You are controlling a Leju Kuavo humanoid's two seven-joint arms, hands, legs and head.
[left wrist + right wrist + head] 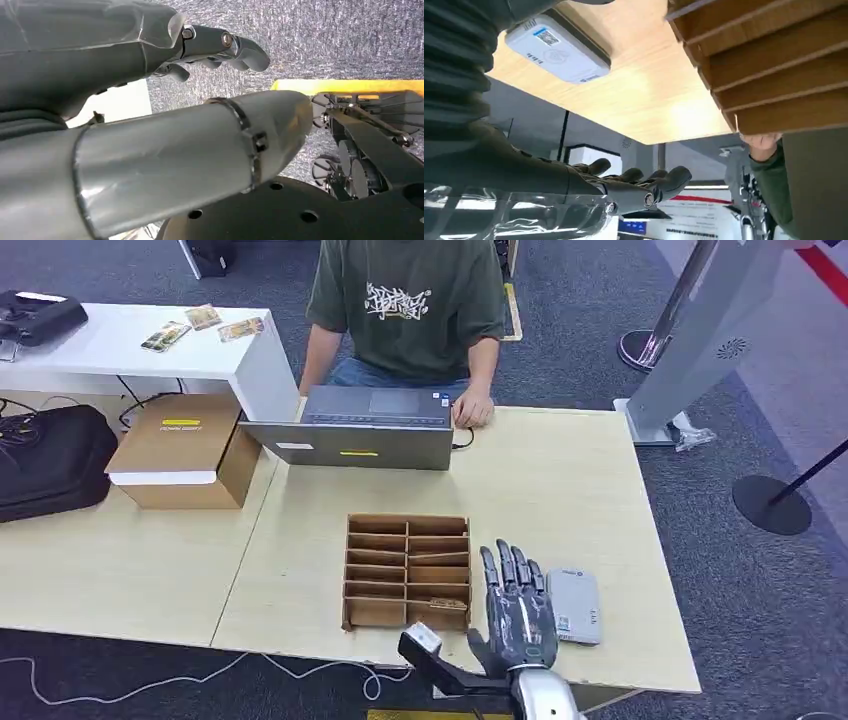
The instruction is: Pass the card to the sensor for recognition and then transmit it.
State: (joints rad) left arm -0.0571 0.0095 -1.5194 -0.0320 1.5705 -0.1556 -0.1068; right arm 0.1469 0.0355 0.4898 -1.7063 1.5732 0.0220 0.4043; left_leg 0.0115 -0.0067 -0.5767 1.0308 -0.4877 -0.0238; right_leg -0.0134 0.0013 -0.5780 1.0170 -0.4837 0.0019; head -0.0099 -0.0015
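right hand poised between card rack and reader

my right hand [518, 605] hovers flat, fingers spread, holding nothing; card [437, 604] lies in the cardboard rack [407, 570] at its nine o'clock, sensor [573, 606] at three, so both stay reachable.

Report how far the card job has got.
Nothing looks done yet. The right robot hand hovers flat and empty above the table edge, between the wooden card rack and the grey sensor. A card lies in the rack's near compartment. Still left: picking it, presenting it to the sensor, passing it on.
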